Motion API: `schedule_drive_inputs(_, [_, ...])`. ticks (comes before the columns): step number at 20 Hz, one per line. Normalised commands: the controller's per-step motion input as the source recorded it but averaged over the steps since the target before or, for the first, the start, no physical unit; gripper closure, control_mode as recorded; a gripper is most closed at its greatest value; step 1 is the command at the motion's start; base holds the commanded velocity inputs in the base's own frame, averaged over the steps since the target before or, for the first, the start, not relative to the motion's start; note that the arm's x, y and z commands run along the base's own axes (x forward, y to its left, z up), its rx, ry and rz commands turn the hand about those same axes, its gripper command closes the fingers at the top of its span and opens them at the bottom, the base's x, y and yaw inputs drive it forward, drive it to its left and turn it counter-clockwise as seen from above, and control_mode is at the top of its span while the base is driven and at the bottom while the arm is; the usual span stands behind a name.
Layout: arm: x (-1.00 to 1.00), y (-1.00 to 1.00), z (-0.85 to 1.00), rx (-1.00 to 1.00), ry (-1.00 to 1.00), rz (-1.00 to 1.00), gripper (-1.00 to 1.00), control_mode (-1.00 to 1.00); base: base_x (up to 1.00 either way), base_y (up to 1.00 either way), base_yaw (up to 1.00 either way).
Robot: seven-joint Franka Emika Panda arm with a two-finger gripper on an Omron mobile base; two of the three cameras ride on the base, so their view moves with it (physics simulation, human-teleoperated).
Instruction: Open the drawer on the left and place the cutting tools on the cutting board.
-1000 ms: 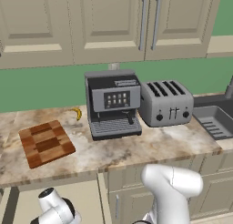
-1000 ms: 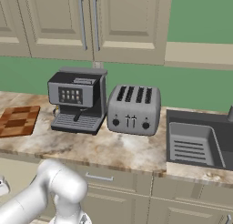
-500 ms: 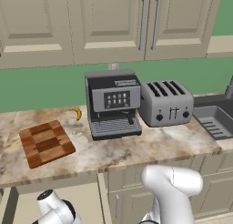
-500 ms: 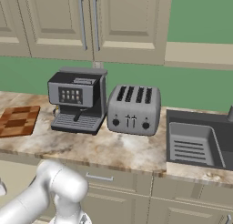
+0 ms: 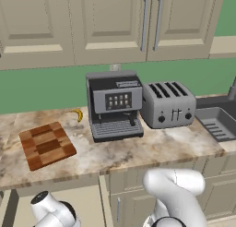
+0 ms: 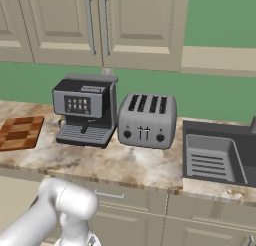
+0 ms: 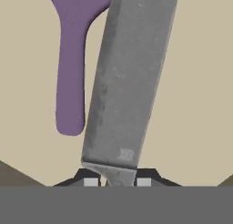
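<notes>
claw [image 7: 117, 181]: clenched on knife handle just below grey blade [image 7: 129, 77], low in the drawer [image 7: 200, 82] | purple tool [image 7: 73, 59] just beside blade | cutting board [image 5: 47, 145] on table [image 5: 152, 150], left of coffee machine [image 5: 114, 104] | risk: narrow end-grip lets blade pivot or slip on lift, could snag purple tool

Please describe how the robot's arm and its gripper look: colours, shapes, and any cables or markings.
The arm is glossy white, made of thick rounded tube-like segments with smooth bulging elbows; a dark joint ring shows at its base. No cables or markings are visible. The gripper has small dark fingertips with pale grey square pads.
</notes>
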Motion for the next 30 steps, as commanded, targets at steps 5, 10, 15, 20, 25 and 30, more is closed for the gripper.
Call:
schedule_drive_inputs(5, [-0.06, -0.05, 0.5, 0.0, -0.01, 0.0, 1.0, -1.0, 0.0, 0.0, 0.0])
schedule_drive_inputs(10, [0.0, -0.09, 0.45, 0.01, 0.0, 0.0, 1.0, -1.0, 0.0, 0.0, 0.0])
schedule_drive_inputs(15, [-0.04, -0.07, 0.24, 0.0, -0.01, 0.0, 1.0, -1.0, 0.0, 0.0, 0.0])
schedule_drive_inputs(20, [-0.13, -0.09, 0.07, 0.04, 0.0, 0.0, 1.0, -1.0, 0.0, 0.0, 0.0])
schedule_drive_inputs(25, [-0.07, -0.11, 0.12, 0.05, -0.01, 0.0, 1.0, -1.0, 0.0, 0.0, 0.0])
schedule_drive_inputs(30, [-0.16, -0.09, 0.13, 0.04, -0.01, 0.0, 1.0, -1.0, 0.0, 0.0, 0.0])
